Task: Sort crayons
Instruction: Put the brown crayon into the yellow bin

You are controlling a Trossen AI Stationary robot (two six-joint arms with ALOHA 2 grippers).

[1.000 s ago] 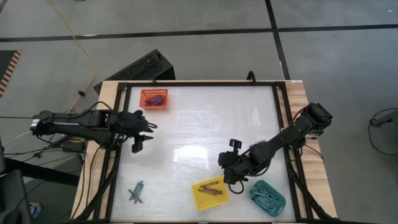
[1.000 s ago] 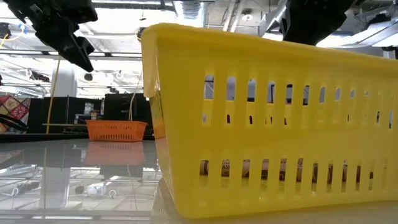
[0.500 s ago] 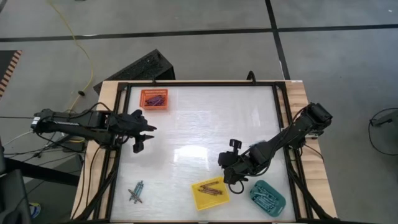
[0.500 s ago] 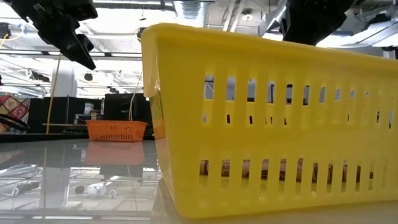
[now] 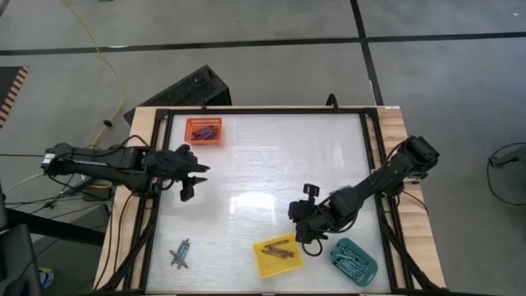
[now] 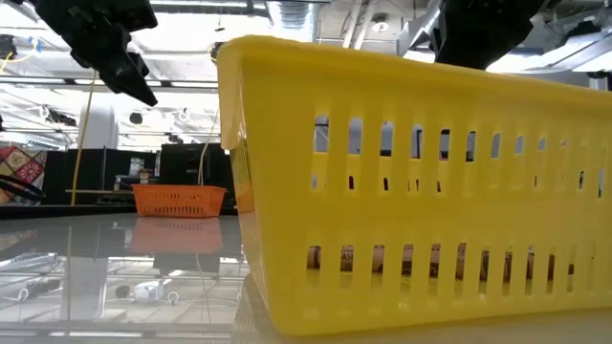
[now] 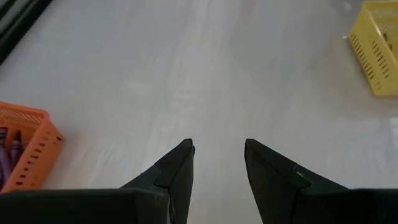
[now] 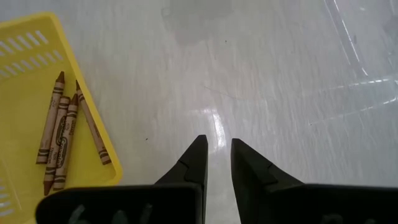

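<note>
Four brown crayons [image 8: 62, 140] are seen lying roughly parallel in the yellow tray [image 8: 25, 50]; both grippers' fingers are parted, empty.

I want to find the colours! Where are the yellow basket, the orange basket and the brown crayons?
Yellow slotted plastic basket [image 5: 261, 265]: high view, its rim.
Orange slotted plastic basket [image 5: 205, 141]: high view, its near wall.
Brown paper-wrapped crayons [image 8: 58, 131]: right wrist view, a middle crayon's label.
</note>
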